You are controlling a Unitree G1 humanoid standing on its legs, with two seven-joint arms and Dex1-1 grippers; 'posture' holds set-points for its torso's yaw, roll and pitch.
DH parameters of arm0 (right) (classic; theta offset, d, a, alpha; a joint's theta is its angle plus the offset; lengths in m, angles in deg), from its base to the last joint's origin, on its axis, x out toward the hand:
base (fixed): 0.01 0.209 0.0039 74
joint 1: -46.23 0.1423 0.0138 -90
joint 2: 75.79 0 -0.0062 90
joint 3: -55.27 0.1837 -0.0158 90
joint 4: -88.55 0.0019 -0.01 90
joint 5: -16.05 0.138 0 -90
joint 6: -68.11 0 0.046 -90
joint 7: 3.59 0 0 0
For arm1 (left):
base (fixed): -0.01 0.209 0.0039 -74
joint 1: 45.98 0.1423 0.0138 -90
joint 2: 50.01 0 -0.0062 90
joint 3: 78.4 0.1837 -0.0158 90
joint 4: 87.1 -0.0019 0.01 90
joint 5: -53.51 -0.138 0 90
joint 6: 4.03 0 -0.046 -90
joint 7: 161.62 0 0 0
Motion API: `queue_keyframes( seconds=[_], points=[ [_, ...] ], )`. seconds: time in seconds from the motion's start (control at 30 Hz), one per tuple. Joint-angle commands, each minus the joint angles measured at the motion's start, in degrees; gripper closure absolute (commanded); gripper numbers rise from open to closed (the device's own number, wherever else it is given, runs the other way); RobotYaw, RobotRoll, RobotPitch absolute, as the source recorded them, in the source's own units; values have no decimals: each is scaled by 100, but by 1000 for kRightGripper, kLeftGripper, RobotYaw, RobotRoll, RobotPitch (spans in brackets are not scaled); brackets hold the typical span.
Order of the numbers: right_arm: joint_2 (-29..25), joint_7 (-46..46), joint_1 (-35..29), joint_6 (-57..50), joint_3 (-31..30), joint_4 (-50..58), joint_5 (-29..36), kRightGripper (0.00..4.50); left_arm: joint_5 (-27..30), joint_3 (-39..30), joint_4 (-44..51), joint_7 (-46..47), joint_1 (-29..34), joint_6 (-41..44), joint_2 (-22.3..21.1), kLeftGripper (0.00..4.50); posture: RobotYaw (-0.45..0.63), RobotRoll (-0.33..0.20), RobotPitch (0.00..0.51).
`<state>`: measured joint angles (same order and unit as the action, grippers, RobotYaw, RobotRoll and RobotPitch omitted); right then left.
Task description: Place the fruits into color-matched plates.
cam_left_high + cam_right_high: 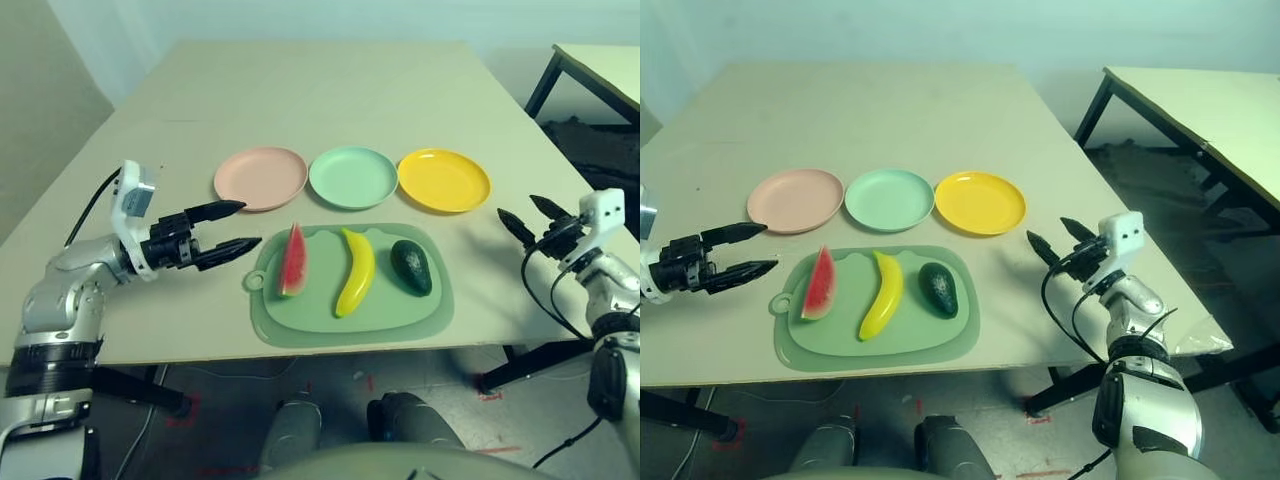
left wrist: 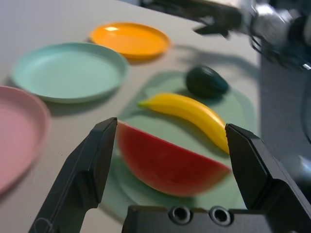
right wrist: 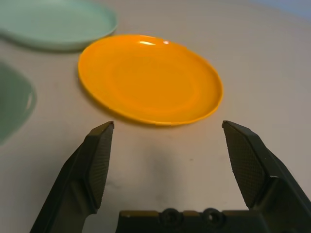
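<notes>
Three toy fruits lie in a row on a green cutting mat [image 1: 300, 320]: a red watermelon wedge [image 1: 291, 260] at the left, a yellow banana [image 1: 356, 270] in the middle, a dark green avocado [image 1: 411, 267] at the right. Behind the mat stand a pink plate [image 1: 260, 177], a mint green plate [image 1: 352, 176] and a yellow plate [image 1: 443, 180]. My left gripper [image 1: 240, 227] hangs open just left of the mat, pointing at the watermelon wedge [image 2: 167, 162]. Near the table's right edge my right gripper [image 1: 528, 215] is open, empty, facing the yellow plate [image 3: 149, 77].
The far half of the table [image 1: 320, 90] is bare. A second table [image 1: 1200, 110] stands off to the right, with a gap of floor between. The mat reaches close to the table's front edge.
</notes>
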<state>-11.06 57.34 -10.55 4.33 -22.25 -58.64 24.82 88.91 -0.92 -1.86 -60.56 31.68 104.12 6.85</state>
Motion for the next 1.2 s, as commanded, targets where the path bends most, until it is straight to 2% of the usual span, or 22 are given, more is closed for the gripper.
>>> queue_keyframes(
  seconds=[0.03,0.17,0.3,0.43,0.53,0.67,0.87,1.0,1.2],
  points=[
    [-432,327,89,344,-628,876,-605,58,-144,139,57,-361,0,-256,-102,0,28,0,51],
    [-795,708,326,600,-1450,1727,-1284,58,-325,303,25,-638,-50,-472,-154,0,12,0,50],
    [-893,1143,928,1284,-2389,2210,-2052,58,-430,433,-92,-688,-235,-564,-99,0,12,0,51],
    [-610,792,1953,2921,-3356,1981,-3251,58,-472,510,-46,-753,-235,-607,-88,0,21,0,56],
    [-408,551,2442,3749,-3842,1690,-3692,58,-430,504,57,-756,-156,-559,-130,0,32,0,58],
    [-133,723,2786,4274,-4384,1641,-3500,58,-422,487,140,-746,-51,-537,-176,0,48,0,62],
    [-161,1309,2745,4286,-5147,2267,-2551,58,-457,532,159,-747,-47,-539,-183,0,43,0,65],
    [-63,1427,2744,4012,-5303,2573,-2349,58,-515,597,89,-733,-100,-572,-143,0,37,0,65],
    [219,1474,2735,3724,-5392,2881,-2402,58,-546,565,17,-617,-118,-622,-61,0,39,0,66]
  ],
)
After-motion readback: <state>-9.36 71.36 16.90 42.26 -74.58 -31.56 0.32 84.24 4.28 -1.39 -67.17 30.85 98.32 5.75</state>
